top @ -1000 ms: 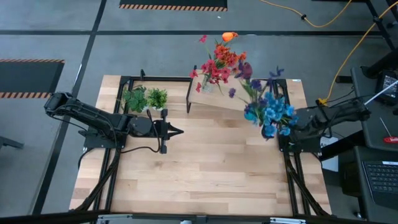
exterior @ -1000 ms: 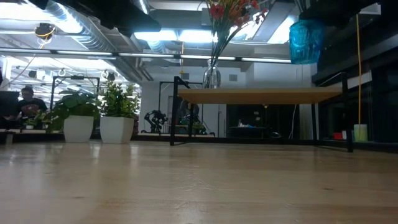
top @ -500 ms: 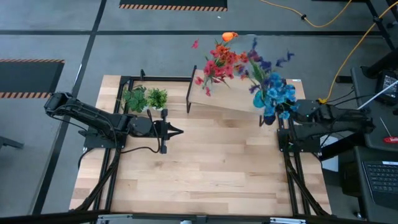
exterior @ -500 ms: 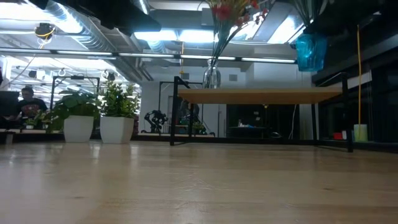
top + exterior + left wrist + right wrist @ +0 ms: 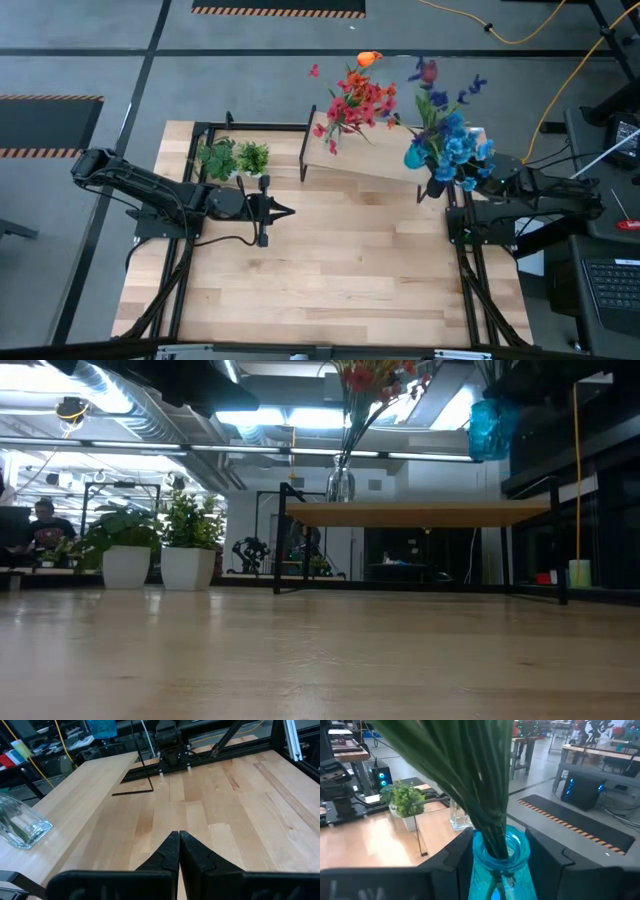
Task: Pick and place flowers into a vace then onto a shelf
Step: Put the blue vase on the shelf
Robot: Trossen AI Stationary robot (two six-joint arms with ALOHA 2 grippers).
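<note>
A blue glass vase (image 5: 497,857) with green-stemmed blue and purple flowers (image 5: 447,140) hangs in the air at the table's far right, with my right gripper (image 5: 440,185) shut on it. In the low view the blue vase (image 5: 490,428) is well above the right end of the shelf (image 5: 420,513). A clear vase (image 5: 341,482) with red and orange flowers (image 5: 357,100) stands on the shelf's left part. My left gripper (image 5: 285,210) hovers shut over the table's left half, holding nothing. My right gripper pinches the blue vase between its two fingers (image 5: 462,857), one on each side of the vase's upper body (image 5: 485,865) below the rim. The fingers come level from the table's right side. The vase is upright and lifted clear, its stems (image 5: 470,780) rising from the mouth.
Two small potted plants (image 5: 235,158) stand at the far left, beside the shelf's black legs (image 5: 303,160). Black frame rails run along both table sides. Bare wooden tabletop (image 5: 340,270) spreads across the near half.
My right gripper has swung toward the table's far edge with the blue vase still in its hold. The blossoms have gone from over the table's right side to above the shelf's right end. The vase stays upright and clear.
</note>
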